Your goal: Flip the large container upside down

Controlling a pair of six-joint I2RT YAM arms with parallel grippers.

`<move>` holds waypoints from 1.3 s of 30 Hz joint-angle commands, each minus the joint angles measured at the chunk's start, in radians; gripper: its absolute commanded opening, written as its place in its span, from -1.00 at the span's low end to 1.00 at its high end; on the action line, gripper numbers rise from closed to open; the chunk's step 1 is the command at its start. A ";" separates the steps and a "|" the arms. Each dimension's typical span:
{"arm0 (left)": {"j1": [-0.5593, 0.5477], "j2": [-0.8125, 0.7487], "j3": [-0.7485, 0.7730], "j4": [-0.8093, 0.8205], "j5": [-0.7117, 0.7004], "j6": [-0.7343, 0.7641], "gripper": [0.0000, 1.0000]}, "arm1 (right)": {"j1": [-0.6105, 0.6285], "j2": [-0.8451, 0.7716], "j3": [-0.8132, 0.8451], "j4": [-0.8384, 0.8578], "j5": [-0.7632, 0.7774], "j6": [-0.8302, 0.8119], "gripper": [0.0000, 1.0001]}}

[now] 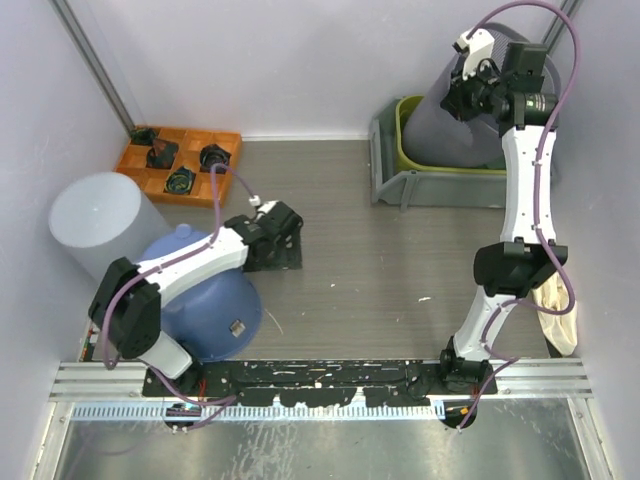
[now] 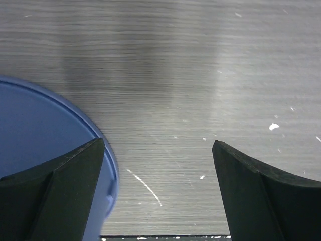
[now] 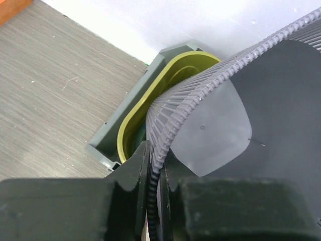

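Note:
The large container is a dark grey ribbed bin. It leans tilted inside a yellow-green tub at the back right. My right gripper is shut on its ribbed rim; the right wrist view shows the rim pinched between the two fingers of the gripper. My left gripper is open and empty low over the table. In the left wrist view the gripper has a blue domed container beside its left finger.
The yellow-green tub sits in a grey bin. A pale grey cylinder stands at the left behind the blue container. An orange tray with dark parts lies at the back left. White walls close in at the left, back and right.

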 commanded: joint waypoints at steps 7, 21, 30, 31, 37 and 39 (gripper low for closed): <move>0.218 -0.168 -0.076 -0.206 -0.045 -0.068 0.91 | 0.045 -0.248 -0.007 0.135 0.163 0.026 -0.99; 0.495 -0.090 -0.086 -0.182 0.016 -0.005 0.92 | 0.046 -0.313 -0.091 0.149 0.120 0.014 -0.99; 0.757 -0.057 -0.115 -0.159 0.097 0.089 0.95 | 0.046 -0.304 0.147 0.153 -0.160 0.204 -0.99; 0.758 -0.057 -0.118 -0.153 0.098 0.084 0.94 | 0.046 -0.296 0.203 0.146 -0.174 0.216 -0.99; 0.758 -0.070 -0.113 -0.157 0.023 0.026 0.95 | 0.046 -0.280 0.316 0.162 -0.378 0.373 -0.99; 0.764 -0.080 -0.103 -0.167 -0.016 0.011 0.96 | 0.046 -0.294 0.237 0.257 -0.516 0.503 -0.99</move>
